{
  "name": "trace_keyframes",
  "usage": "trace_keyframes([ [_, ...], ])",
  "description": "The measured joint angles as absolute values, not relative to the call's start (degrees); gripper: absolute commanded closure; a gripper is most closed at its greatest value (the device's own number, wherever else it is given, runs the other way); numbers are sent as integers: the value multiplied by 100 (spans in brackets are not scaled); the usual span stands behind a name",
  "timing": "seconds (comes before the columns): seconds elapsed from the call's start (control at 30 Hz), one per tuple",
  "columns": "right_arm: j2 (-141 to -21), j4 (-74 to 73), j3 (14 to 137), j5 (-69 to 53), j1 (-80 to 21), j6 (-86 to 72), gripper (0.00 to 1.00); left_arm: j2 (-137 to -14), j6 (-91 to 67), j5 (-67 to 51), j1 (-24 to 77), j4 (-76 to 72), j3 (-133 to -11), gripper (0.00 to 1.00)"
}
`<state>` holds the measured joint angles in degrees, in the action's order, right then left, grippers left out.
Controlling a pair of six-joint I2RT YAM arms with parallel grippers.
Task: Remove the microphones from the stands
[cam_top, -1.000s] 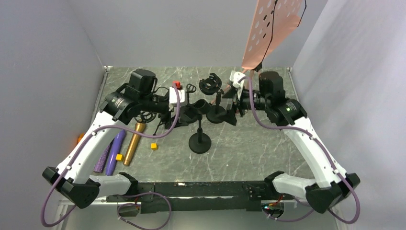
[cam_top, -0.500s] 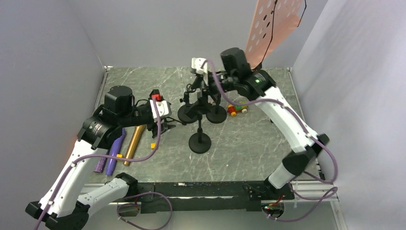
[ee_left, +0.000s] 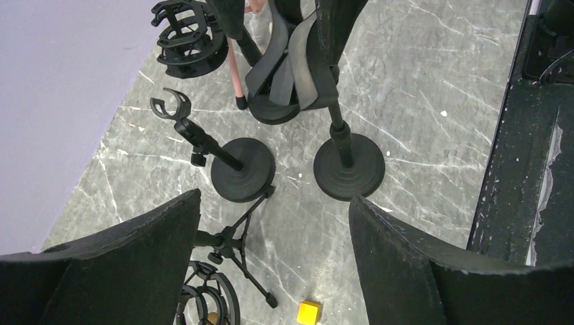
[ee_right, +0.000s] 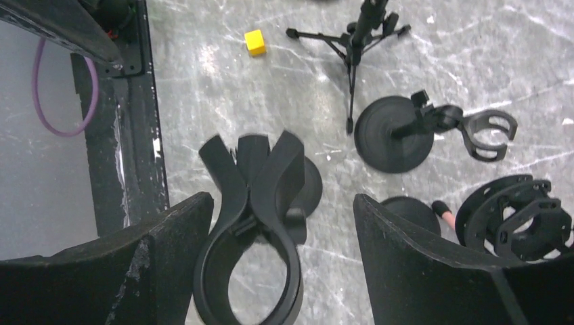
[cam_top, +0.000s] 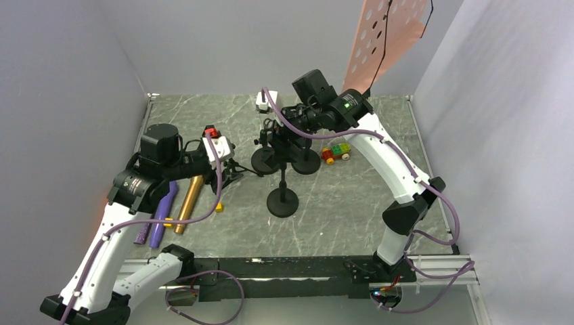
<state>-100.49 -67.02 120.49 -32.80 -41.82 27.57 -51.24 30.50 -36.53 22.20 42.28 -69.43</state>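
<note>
So my right pincer (ee_right: pixel 284 203) is spread wide with nothing in it, hanging over the tall stand (cam_top: pixel 283 200). On the wrist cam its clip (ee_right: pixel 249 230) sits right between the jaws, with the table (cam_top: pixel 352 203) showing through the ring. The gold microphone (cam_top: pixel 189 202) lies flat way off to the left, close to my left pincer (ee_left: pixel 274 203), which is also spread apart and holding nothing.
</note>
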Motion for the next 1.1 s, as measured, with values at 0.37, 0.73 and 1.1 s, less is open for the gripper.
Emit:
trace_keyframes([
  [0.37, -10040, -7067, 12049, -3079, -4206, 2779, 53, -5159, 2709, -3970, 2139, 3959, -6884, 17],
  [0.73, -8372, -6923, 10315, -3129, -4001, 3514, 93, -5190, 2628, -4766, 2193, 3391, -5730, 21],
  [1.1, -5483, -6818, 7787, -2799, -3745, 4589, 100, -7260, 1505, -4797, 3634, -722, -4123, 22],
])
